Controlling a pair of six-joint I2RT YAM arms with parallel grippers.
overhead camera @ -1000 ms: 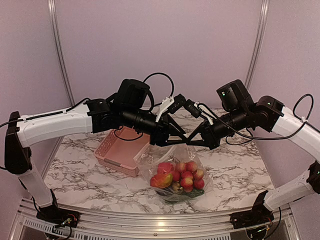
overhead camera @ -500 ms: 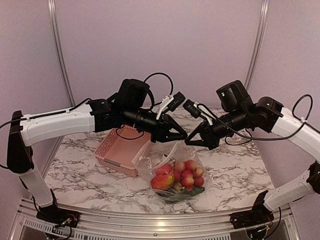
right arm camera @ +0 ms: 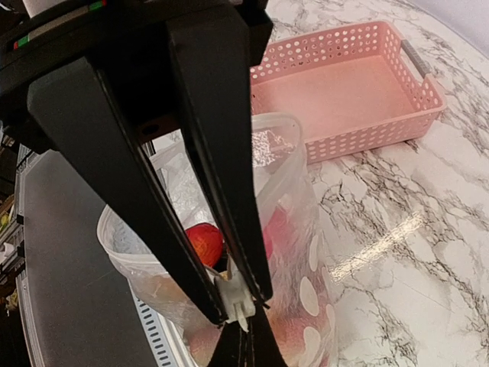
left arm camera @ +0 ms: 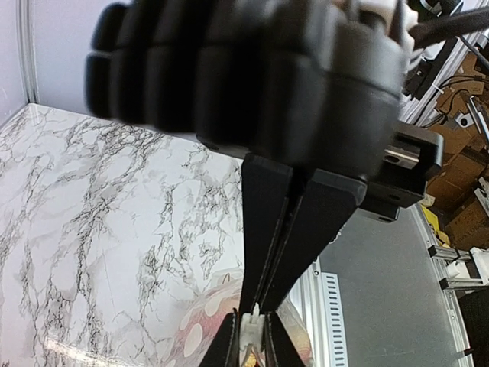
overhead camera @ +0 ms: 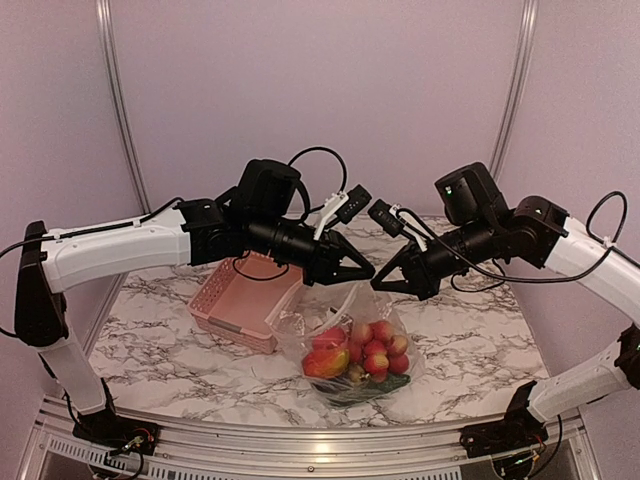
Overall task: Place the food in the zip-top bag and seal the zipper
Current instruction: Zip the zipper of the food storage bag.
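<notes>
The clear dotted zip-top bag (overhead camera: pixel 345 318) hangs upright over the marble table between both grippers, its mouth partly open. The food (overhead camera: pixel 365 352) lies in its bottom: red and orange pieces with some green below. My left gripper (overhead camera: pixel 366 272) (left arm camera: pixel 254 342) is shut on the zipper's small white slider (left arm camera: pixel 254 329) (right arm camera: pixel 239 296) at the bag's top corner. My right gripper (overhead camera: pixel 380 284) (right arm camera: pixel 248 345) is shut, tip to tip with the left, pinching the bag's edge right beside the slider. A red piece (right arm camera: pixel 203 243) shows through the bag mouth.
An empty pink lattice basket (overhead camera: pixel 243 300) (right arm camera: pixel 344 95) stands on the table to the left of and behind the bag. The table's near metal edge (overhead camera: pixel 300 440) runs just in front of the bag. Both arms reach in over the table's middle.
My left gripper's jaws stood apart around the bag's top corner a second ago and have closed on the white slider. The right gripper and the bag have barely moved.
</notes>
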